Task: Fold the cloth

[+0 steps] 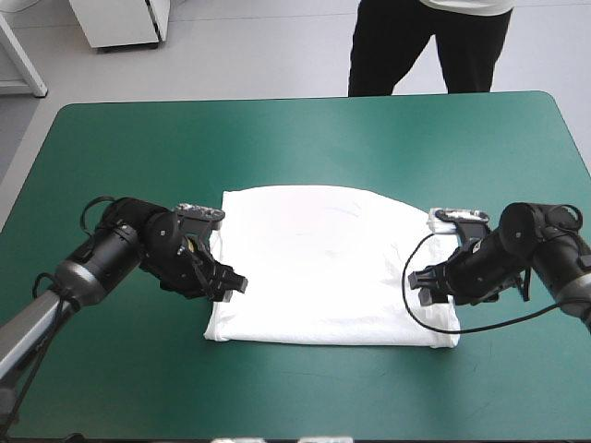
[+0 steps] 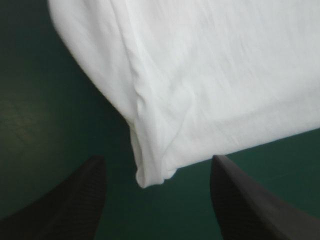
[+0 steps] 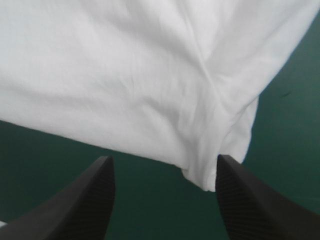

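At the left of the high view the left end effector [image 1: 233,284] sits low over the teal-green desk [image 1: 129,157], its black fingers spread wide and gripping nothing, tips just over the left edge of the T-shirt [image 1: 323,268]. Its wrist view shows a rounded, doubled corner of the white cloth lying on the desk between the two parted fingers [image 2: 80,195], touching neither. Across the middle of the frame the T-shirt lies flat as a broad folded rectangle, far edge gently curved, near edge straight. At the right the right end effector [image 1: 420,281] is likewise wide open and empty, tips at the cloth's right edge; from its wrist, a shirt corner sits between the fingers [image 3: 87,200], close beside one of them
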Tool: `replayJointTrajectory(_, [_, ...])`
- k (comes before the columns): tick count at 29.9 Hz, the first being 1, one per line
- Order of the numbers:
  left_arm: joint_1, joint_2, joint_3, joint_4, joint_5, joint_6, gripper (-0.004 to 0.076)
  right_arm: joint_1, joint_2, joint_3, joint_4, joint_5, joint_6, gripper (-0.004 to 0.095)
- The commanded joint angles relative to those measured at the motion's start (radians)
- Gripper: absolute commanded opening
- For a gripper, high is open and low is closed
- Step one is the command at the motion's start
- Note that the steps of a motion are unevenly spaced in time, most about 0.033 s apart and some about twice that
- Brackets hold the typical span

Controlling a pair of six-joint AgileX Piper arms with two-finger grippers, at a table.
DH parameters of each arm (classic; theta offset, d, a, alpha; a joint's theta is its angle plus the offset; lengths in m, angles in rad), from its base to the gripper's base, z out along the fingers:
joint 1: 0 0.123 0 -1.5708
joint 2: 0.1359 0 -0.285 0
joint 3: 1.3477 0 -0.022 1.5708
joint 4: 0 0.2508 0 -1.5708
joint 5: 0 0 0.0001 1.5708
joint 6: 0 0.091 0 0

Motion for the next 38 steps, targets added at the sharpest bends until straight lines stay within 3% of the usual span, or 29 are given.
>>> replayJointTrajectory(1, [-0.007,-0.076,-0.114,0.080,0.051,-0.047,0.0445,-0.007,-0.077,-0.134,-0.051,0.042,0.047,0.0549])
replayJointTrajectory(7, [-0.007,-0.080,-0.184,0.142,0.105,-0.075,0.0438,-0.007,-0.130,-0.264,-0.063,0.042,0.097,0.0550])
replayJointTrajectory(17, [-0.007,-0.078,-0.183,0.179,0.052,-0.110,0.0438,-0.009,-0.023,-0.276,-0.273,0.028,0.145,0.0508])
replayJointTrajectory(29, [-0.007,-0.078,-0.183,0.179,0.053,-0.111,0.0438,-0.093,0.292,-0.276,-0.246,-0.140,0.150,0.0504])
replayJointTrajectory(34, [-0.007,-0.078,-0.183,0.179,0.035,-0.111,0.0438,-0.127,0.375,-0.276,-0.160,-0.187,0.113,0.0466])
replayJointTrajectory(38, [-0.007,-0.078,-0.183,0.179,0.027,-0.111,0.0438,-0.127,0.424,-0.276,-0.160,-0.211,0.113,0.0430])
